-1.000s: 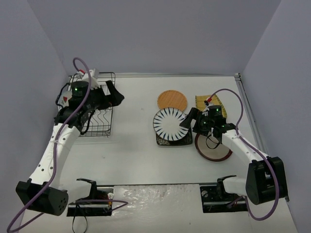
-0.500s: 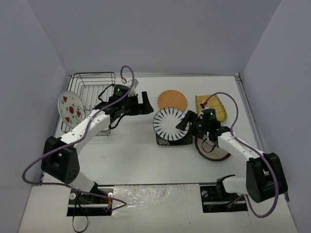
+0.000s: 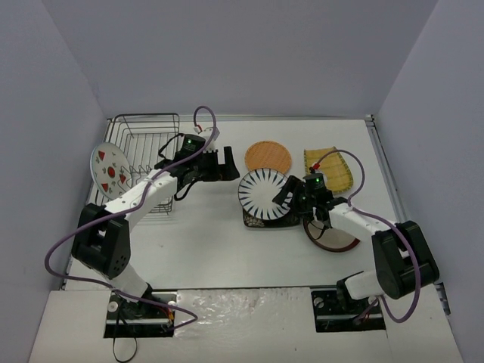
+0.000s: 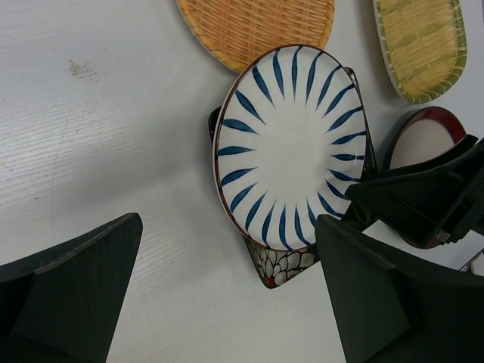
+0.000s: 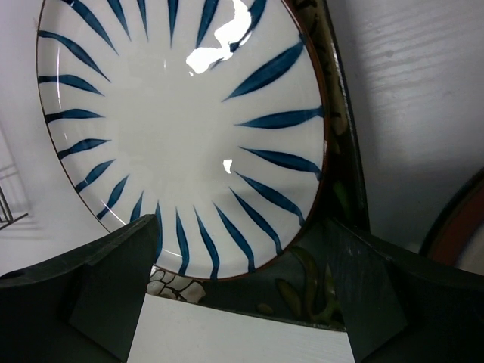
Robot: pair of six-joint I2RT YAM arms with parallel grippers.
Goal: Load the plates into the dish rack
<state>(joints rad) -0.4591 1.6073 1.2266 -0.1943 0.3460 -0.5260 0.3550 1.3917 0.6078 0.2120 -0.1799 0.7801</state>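
The white plate with dark radial stripes (image 3: pixel 263 193) lies on the dark patterned square plate (image 3: pixel 266 218) at mid-table. My right gripper (image 3: pixel 285 198) is open at their right edge, fingers either side of the striped plate's rim (image 5: pixel 174 128) and over the square plate (image 5: pixel 333 280). My left gripper (image 3: pixel 221 166) is open and empty, left of the striped plate (image 4: pixel 291 144). The watermelon plate (image 3: pixel 110 168) stands tilted at the left side of the black wire dish rack (image 3: pixel 144 132). The orange round plate (image 3: pixel 268 156), the yellow-green oblong plate (image 3: pixel 329 168) and the dark-red-rimmed plate (image 3: pixel 333 233) lie flat.
Grey walls close in the table on the left, back and right. The red-rimmed plate (image 4: pixel 427 140) lies partly under my right arm. Rack wires (image 5: pixel 7 204) show at the left edge of the right wrist view.
My left gripper left the rack and swung right toward the striped plate; the watermelon plate now shows standing at the rack's left side. My right gripper lowered at the striped plate's edge.
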